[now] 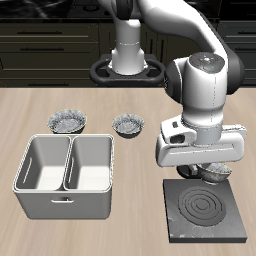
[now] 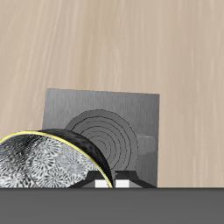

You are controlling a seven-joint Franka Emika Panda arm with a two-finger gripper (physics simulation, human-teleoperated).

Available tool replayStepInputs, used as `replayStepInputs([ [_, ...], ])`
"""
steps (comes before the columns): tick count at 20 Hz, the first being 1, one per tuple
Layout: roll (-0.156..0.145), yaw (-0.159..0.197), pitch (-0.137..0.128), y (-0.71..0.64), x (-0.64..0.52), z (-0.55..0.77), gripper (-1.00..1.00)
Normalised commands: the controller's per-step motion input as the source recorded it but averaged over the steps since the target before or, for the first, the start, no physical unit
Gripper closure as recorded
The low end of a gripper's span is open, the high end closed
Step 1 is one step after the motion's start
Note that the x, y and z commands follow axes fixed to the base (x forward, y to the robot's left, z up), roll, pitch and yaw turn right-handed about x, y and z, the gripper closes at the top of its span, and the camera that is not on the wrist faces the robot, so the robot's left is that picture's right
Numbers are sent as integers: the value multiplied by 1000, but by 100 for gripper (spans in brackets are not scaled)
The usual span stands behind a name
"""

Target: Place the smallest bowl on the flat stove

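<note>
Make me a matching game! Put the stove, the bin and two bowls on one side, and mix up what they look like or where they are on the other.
Things:
1. stove
2. bin
3. smallest bowl
4. widest bowl

Clues:
A. grey, with two compartments
B. flat and black, with ring burner
C. on the table just behind the bin
D. held at the gripper, by the stove's back edge

Pairs: 1-B, 2-A, 3-D, 4-C

We see the stove [image 1: 207, 213] near the front edge, the bin [image 1: 67, 175] beside it, two bowls [image 1: 68, 122] [image 1: 129, 125] behind the bin.
</note>
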Motion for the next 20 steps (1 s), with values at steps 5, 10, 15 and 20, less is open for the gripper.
replayStepInputs([
  [5, 1, 16, 26, -6, 59, -296, 100],
  [10, 2, 0, 21, -24, 49, -186, 100],
  [15, -29, 7, 0, -49, 58, -135, 100],
  [20, -15, -17, -7, -32, 45, -23, -100],
])
